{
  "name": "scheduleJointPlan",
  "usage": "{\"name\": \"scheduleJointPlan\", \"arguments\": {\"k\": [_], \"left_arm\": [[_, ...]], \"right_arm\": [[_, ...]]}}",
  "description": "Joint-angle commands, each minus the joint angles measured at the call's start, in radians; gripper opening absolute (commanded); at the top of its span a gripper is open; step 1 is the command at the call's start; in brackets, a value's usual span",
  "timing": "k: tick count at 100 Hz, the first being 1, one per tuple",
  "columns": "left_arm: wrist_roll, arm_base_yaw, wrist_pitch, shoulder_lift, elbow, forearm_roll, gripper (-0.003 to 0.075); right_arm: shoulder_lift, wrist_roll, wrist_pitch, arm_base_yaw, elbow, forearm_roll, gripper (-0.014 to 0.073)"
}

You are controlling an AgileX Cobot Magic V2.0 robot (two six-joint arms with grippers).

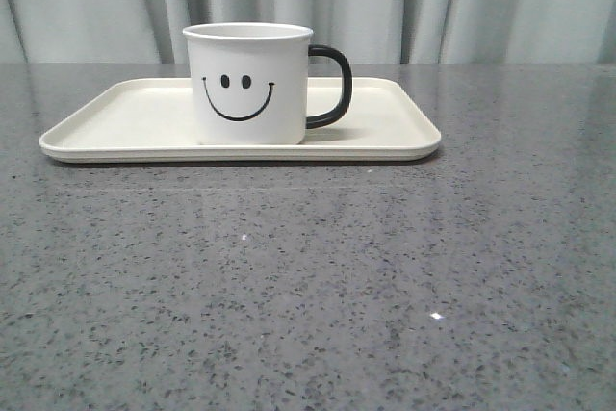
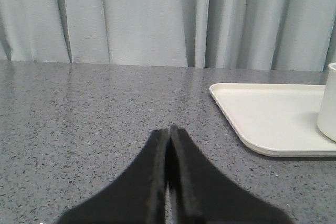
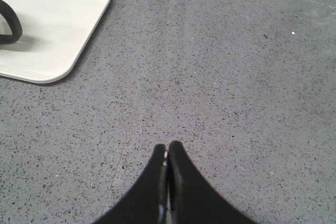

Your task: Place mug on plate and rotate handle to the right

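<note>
1. The white straight-sided mug [image 1: 248,84] with a black smiley face is standing upright on the large flat cream-white rectangular plate [image 1: 125,117], near its middle
2. The glossy black loop handle [image 1: 331,86] is pointing to the right
3. The plate is lying on the grey speckled stone table [image 1: 308,286], with bare tabletop showing in front and to both sides
4. The left gripper [image 2: 168,129] and right gripper [image 3: 167,146] are hovering over bare table, each with its jaws pressed together and holding nothing
</note>
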Motion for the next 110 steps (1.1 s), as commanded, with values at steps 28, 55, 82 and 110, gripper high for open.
{"name": "scheduleJointPlan", "arguments": {"k": [28,55,82,110], "left_arm": [[-0.010,-0.007,-0.086,-0.029,0.010,0.001,-0.0020],[-0.010,-0.007,-0.086,-0.029,0.010,0.001,-0.0020],[-0.010,-0.007,-0.086,-0.029,0.010,0.001,-0.0020],[-0.010,-0.007,-0.086,-0.029,0.010,0.001,-0.0020]], "right_arm": [[-0.041,-0.006,-0.258,-0.007,0.027,-0.042,-0.0064],[-0.257,0.007,-0.538,-0.007,0.311,-0.043,-0.0064],[-0.496,0.053,-0.556,-0.007,0.529,-0.043,-0.0064],[-0.537,0.094,-0.636,-0.007,0.637,-0.044,-0.0064]]}}
